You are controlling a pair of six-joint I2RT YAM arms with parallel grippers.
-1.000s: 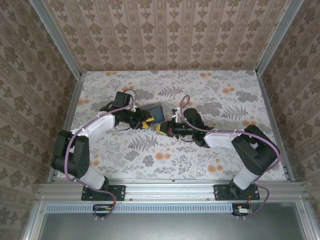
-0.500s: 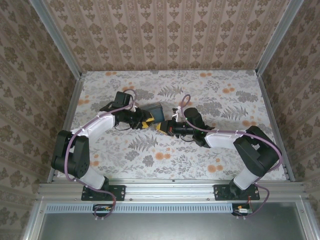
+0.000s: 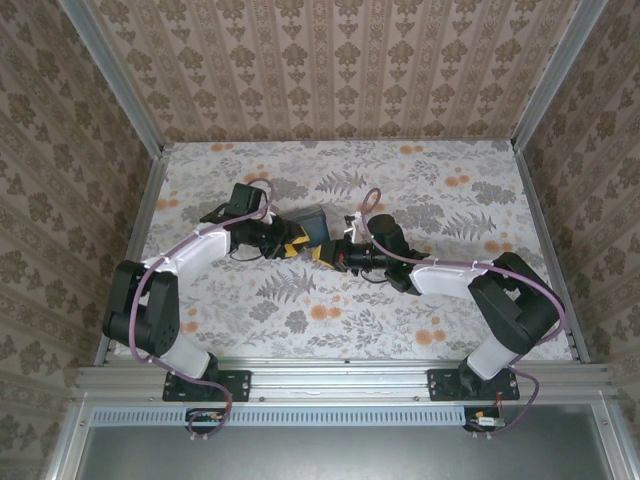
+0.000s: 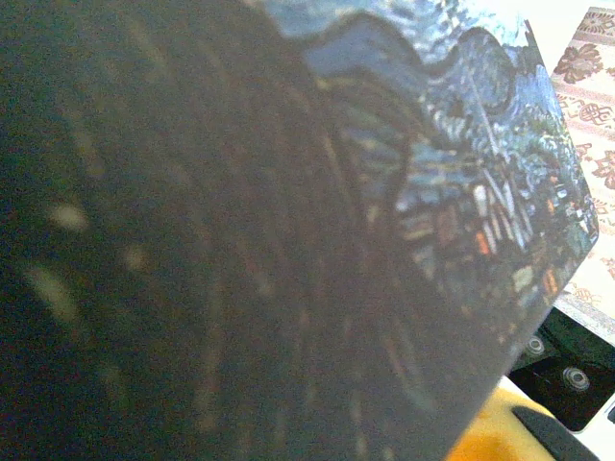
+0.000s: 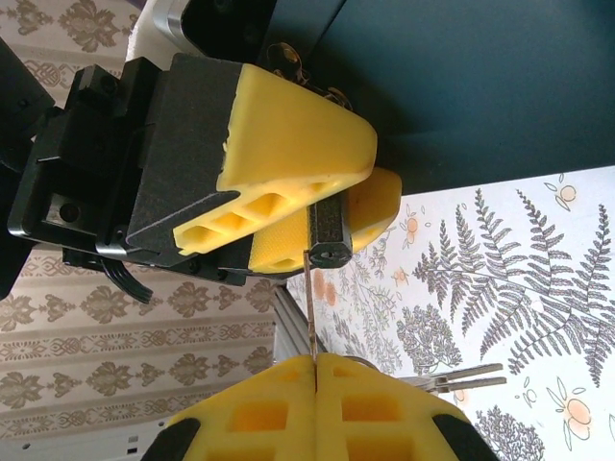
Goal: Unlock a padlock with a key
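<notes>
Near the middle of the table (image 3: 455, 300), the left gripper (image 5: 332, 219) clamps the small padlock (image 5: 330, 242) by its body — rigid, likely slick metal; the right gripper (image 5: 315, 373) pinches the key (image 5: 310, 307) — thin, probably bendable, best held near its head.

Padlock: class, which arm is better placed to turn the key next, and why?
Likely the right. The right gripper pinches the key, whose blade meets the padlock; the left gripper only clamps that padlock.

Beige damask-patterned wallpaper walls (image 3: 330, 60) on three sides; grey fern-and-orange-flower print table (image 3: 450, 190); silver aluminium frame rails (image 3: 340, 378) at near edge.
</notes>
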